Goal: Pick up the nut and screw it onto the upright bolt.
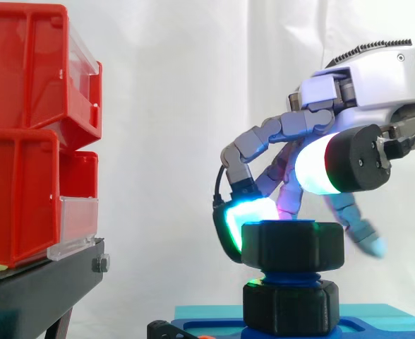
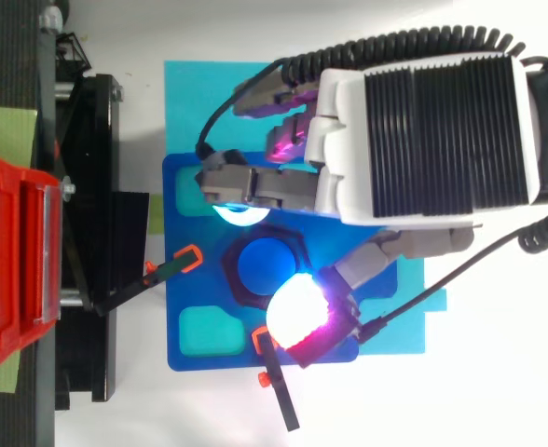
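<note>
- A clamp (image 2: pixel 279 391) is seen on the near edge of the blue plate (image 2: pixel 218 361); it is not involved.
- The thumb pad (image 2: pixel 297 307), glowing white-magenta, is set at the near-right rim of the nut (image 1: pixel 292 244). In the side view it reads slightly above the nut's top, so firm contact is not confirmed.
- The nut is found mid-plate, already on the upright bolt (image 2: pixel 263 264). Blue thread is seen between it and the black collar (image 1: pixel 291 307) below, so it is judged started but not run down.
- A cyan-lit fingertip (image 1: pixel 246 215) is pressed on the nut's far-left flank. The hand (image 1: pixel 377 78) comes in from the right and is closed round the nut, fingers curled over it.
- Handling, judged:
  - The nut looks like hard plastic: stiff, light and not fragile.
  - The smooth flanks could slip under the pads.
  - It is best held on opposite flanks, low on the rim, with the top left free for the bolt.
  - It should be kept level, or cross-threading is risked.
- The red bins (image 1: pixel 24 134) on the black stand (image 1: pixel 45 282) are at far left, well apart.
</note>
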Controlling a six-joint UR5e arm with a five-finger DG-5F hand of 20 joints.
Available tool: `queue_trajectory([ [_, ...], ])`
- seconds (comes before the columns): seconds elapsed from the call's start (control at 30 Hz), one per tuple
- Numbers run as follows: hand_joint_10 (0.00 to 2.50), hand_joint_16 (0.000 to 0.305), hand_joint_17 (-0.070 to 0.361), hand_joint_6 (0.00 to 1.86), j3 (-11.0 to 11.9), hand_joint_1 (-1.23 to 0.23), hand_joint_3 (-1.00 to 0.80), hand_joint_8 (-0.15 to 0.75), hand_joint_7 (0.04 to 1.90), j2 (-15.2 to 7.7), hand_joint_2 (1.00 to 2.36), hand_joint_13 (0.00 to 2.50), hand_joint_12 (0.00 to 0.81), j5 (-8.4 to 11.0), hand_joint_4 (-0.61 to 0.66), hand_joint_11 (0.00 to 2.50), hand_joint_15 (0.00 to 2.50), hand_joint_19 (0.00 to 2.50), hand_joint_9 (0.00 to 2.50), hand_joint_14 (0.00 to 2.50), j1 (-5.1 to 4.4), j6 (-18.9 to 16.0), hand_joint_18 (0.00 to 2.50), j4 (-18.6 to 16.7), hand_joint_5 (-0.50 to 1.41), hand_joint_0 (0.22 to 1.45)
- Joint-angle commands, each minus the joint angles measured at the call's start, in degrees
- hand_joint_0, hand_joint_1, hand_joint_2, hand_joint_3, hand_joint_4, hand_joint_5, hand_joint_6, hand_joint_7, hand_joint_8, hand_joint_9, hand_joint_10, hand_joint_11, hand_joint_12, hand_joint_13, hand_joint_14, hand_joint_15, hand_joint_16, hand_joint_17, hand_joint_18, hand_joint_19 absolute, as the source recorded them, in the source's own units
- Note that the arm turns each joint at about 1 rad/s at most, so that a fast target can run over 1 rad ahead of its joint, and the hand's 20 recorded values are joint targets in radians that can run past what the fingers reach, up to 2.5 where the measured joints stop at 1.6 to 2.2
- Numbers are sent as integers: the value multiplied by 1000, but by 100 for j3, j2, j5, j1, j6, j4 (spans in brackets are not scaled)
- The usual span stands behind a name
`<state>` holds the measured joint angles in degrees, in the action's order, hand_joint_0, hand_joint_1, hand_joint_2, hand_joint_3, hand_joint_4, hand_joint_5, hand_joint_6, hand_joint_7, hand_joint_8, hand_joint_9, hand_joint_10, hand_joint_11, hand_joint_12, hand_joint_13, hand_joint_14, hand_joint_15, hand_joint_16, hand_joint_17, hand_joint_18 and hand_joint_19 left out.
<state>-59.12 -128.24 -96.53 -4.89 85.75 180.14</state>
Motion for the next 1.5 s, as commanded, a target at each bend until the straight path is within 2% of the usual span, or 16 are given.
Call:
queue_trajectory([
  [0.0,14,2,4,537,50,-288,-500,302,1387,1,1000,1275,135,-42,102,337,0,24,2085,0,49,38,856,47,105,540],
  [0.1,20,2,4,535,138,-286,-500,305,1394,1,1000,1333,136,-68,94,494,0,38,2221,0,76,99,895,205,107,537],
  [0.27,33,2,5,539,164,-279,-500,303,1385,1,1000,1489,139,-77,92,789,10,75,2447,0,84,134,1003,267,108,533],
  [0.4,33,3,8,537,225,-271,-500,307,1400,1,1000,1520,146,-68,82,796,24,93,2444,0,93,134,1010,284,105,530],
  [0.43,25,8,19,501,252,-259,-500,315,1444,1,1000,1424,158,-68,100,643,32,94,2230,0,102,143,924,293,91,525],
  [0.5,18,15,33,505,357,-241,-500,305,1255,1,1000,1238,181,-68,154,466,33,106,1885,1,102,196,842,372,32,519],
  [0.53,19,20,44,505,428,-237,-500,303,1215,1,1000,1221,185,-68,171,450,33,122,1839,0,102,231,805,434,22,518],
  [0.6,12,25,57,505,480,-228,-500,279,1006,1,1000,1069,204,-77,233,311,22,146,1592,0,111,266,734,487,-23,510],
  [0.7,7,30,68,504,533,-225,-500,258,859,-8,1000,936,223,-77,225,185,0,133,1410,0,102,381,630,460,-52,503],
  [0.8,0,33,74,502,507,-224,-500,240,710,-8,1000,691,242,-77,200,0,0,60,1151,0,84,389,426,355,-81,493],
  [0.97,0,35,79,502,322,-206,-500,222,653,-8,1000,393,279,-51,172,0,0,0,790,0,40,372,13,179,-88,473],
  [1.1,0,38,86,502,-21,-184,-500,188,661,-8,1000,149,314,-24,136,0,0,0,526,0,-30,231,0,-137,-71,460],
  [1.17,0,40,90,502,-91,-171,-500,174,665,-8,1000,94,317,11,120,0,0,0,410,0,-56,170,0,-243,-68,456],
  [1.3,0,42,94,502,-126,-161,-500,150,697,-8,1000,9,322,72,80,0,0,0,251,0,-118,-15,0,-410,-55,452],
  [1.47,0,43,97,503,-126,-143,-500,146,771,-8,1000,0,323,99,79,0,0,0,214,0,-171,-85,0,-331,-34,451],
])
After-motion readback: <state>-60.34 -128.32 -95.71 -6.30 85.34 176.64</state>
